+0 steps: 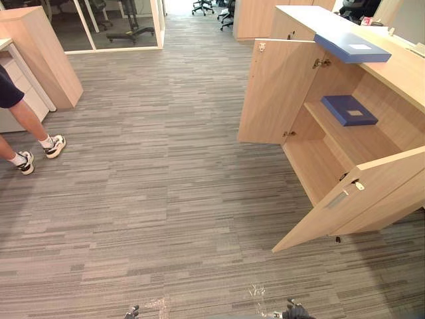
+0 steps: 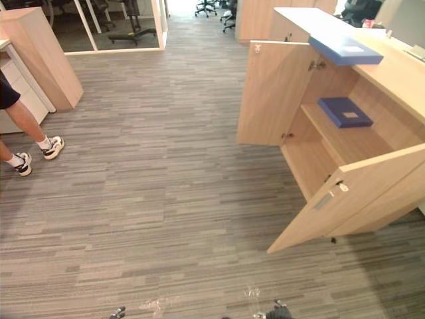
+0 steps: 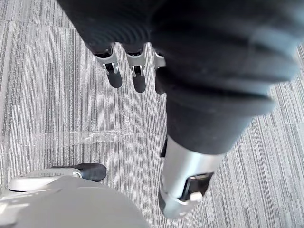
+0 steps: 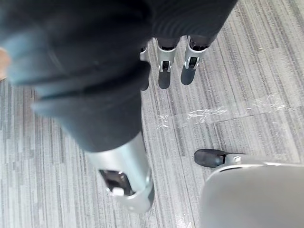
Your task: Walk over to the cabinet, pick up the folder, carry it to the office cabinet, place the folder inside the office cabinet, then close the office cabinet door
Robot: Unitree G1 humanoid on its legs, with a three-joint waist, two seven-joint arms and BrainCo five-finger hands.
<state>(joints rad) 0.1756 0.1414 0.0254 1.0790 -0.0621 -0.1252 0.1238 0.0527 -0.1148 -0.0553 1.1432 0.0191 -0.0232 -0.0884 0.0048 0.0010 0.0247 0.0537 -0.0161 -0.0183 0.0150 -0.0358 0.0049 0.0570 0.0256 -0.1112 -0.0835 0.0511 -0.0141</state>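
Person: a person's bare legs in white socks and black-and-white trainers (image 1: 40, 149) are standing at the far left, near a tall pale wooden side cabinet (image 1: 40, 53).
Left hand: the left hand (image 3: 137, 78) is hanging over the grey striped carpet (image 1: 166, 199), fingers dangling straight and loose, carrying nothing.
Right hand: the right hand (image 4: 164, 71) is hanging the same way, fingers relaxed and empty.
Office cabinet: the low light-oak office cabinet (image 1: 398, 73) is standing at the right, both of its doors gaping wide.
Folder: a flat blue rectangular folder with a white label (image 1: 352, 48) is lying on the cabinet's top, seemingly jutting past the front edge, well apart from both hands.
Second folder: a matching darker blue folder (image 1: 349, 109) is lying on the inner shelf.
Handling: the top folder is probably light, stiff and flat, and its smooth cover may be slippery.
Hold: pinching the jutting edge, thumb above and fingers beneath, is looking like the safest grip.
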